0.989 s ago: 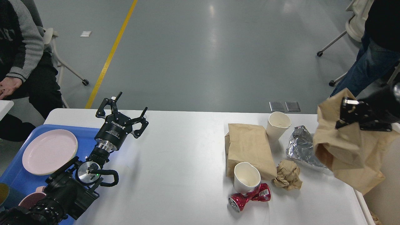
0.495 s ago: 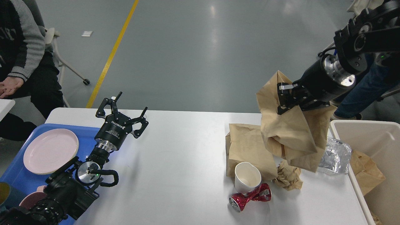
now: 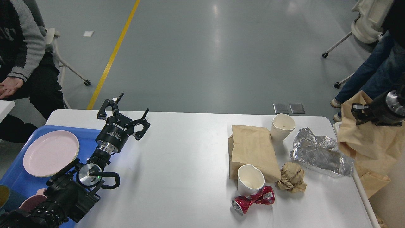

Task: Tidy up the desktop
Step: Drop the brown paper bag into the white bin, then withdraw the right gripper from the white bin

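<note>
The white desktop [image 3: 183, 158] holds litter at its right: a flat brown paper bag [image 3: 253, 148], two white paper cups [image 3: 282, 125] [image 3: 250, 180], crumpled foil [image 3: 319, 153], a ball of brown paper [image 3: 292, 177] and a crushed red can [image 3: 253, 199]. My right gripper [image 3: 357, 110] is shut on the top of another brown paper bag [image 3: 370, 142], which hangs past the table's right edge. My left gripper [image 3: 123, 110] is open and empty above the table's left part.
A blue tray [image 3: 12, 177] at the left holds a pink plate [image 3: 50, 152] and a pink cup [image 3: 31, 199]. A cream bin [image 3: 387, 202] stands beside the right edge, mostly hidden by the hanging bag. People sit or stand at both far sides.
My right gripper has carried the paper bag from over the litter on the table to the right, past the table's edge and lower. The left arm has not moved.
</note>
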